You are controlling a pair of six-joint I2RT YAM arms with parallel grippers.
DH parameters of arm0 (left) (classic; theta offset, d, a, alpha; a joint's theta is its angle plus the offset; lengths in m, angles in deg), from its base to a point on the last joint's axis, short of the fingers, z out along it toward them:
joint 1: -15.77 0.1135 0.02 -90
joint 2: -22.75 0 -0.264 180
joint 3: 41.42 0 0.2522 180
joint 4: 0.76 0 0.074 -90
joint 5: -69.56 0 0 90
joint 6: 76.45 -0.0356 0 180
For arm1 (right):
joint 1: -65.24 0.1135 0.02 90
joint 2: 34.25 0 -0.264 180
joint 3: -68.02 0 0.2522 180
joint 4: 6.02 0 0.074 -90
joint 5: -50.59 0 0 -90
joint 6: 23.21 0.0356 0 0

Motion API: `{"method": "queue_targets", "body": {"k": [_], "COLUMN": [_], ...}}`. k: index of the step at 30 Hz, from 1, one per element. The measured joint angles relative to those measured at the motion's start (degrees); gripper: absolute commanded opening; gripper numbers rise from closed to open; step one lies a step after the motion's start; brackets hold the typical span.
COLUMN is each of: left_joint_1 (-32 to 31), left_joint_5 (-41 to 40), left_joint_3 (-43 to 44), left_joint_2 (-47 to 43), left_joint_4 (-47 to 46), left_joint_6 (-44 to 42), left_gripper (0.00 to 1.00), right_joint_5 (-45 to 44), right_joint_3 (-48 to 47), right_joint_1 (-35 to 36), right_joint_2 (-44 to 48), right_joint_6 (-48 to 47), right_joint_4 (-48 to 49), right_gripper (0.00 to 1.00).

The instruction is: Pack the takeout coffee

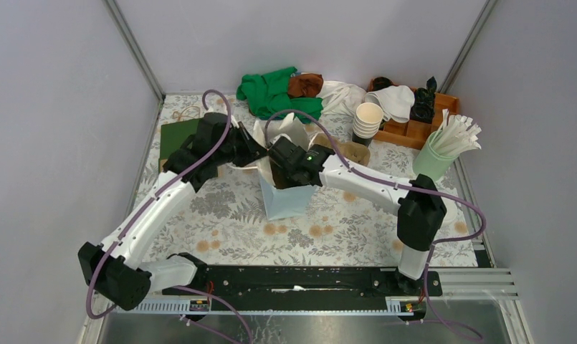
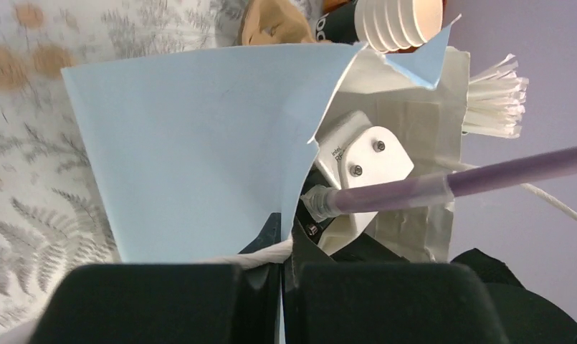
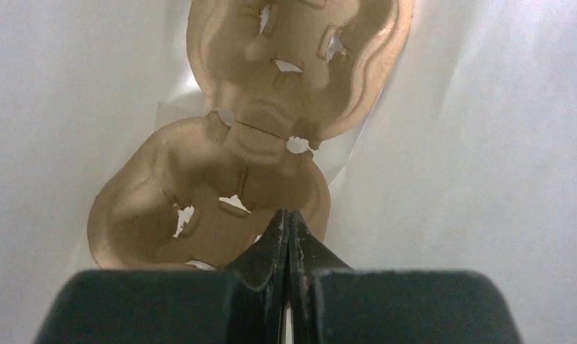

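Observation:
A pale blue paper bag (image 1: pixel 289 204) stands open mid-table; it fills the left wrist view (image 2: pixel 199 143). My left gripper (image 1: pixel 260 154) is shut on the bag's rim by its white twisted handle (image 2: pixel 291 258). My right gripper (image 1: pixel 282 175) reaches down inside the bag. In the right wrist view it (image 3: pixel 289 218) is shut with nothing between the jaws, its tips just over a brown moulded pulp cup tray (image 3: pixel 221 186) lying on the bag's white bottom. The lidded takeout coffee is not in view.
A stack of lidless cream-rimmed cups (image 1: pixel 368 118) stands behind the bag on the right, beside a wooden box (image 1: pixel 414 125) and a green cup of white sticks (image 1: pixel 446 147). Another brown pulp piece (image 1: pixel 350 150) lies right of the bag. Cloths (image 1: pixel 274 93) lie at the back.

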Motion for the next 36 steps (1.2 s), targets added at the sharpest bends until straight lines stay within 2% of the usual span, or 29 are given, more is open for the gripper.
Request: {"method": "queue_targets", "body": {"k": [3, 6, 13, 16, 21, 30, 36], "left_joint_1": [-0.52, -0.92, -3.78, -6.45, -10.56, -18.25, -20.5], "left_joint_5": [0.31, 1.25, 1.6, 0.79, -1.55, -5.07, -6.58], "left_joint_3": [4.22, 3.96, -6.51, -8.85, -10.43, -14.91, -14.99], "left_joint_2": [1.88, 1.2, -6.29, -6.93, -5.88, -6.32, -7.89], "left_joint_4": [-0.66, -4.79, -19.02, -22.64, -24.81, -26.29, -25.2], "left_joint_6": [-4.31, -7.15, -11.89, -14.01, -16.81, -18.95, -19.58], "left_gripper": [0.0, 0.0, 0.0, 0.0, 0.0, 0.0, 0.0], "right_joint_5": [-0.24, -0.22, -3.82, -5.49, -4.79, -0.31, 1.09], "right_joint_3": [-0.87, 0.5, 14.78, 21.46, 29.24, 31.19, 36.13], "right_joint_1": [-0.2, -0.35, -0.24, -0.2, -1.11, -3.08, -3.21], "right_joint_2": [0.98, 4.44, 19.74, 23.1, 23.3, 23.37, 23.96], "right_joint_6": [-0.46, -2.08, -5.53, -6.54, -6.97, -6.58, -6.84], "right_joint_4": [1.86, 5.18, 18.82, 25.44, 30.45, 34.45, 37.18], "right_gripper": [0.0, 0.0, 0.0, 0.0, 0.0, 0.01, 0.0]}}
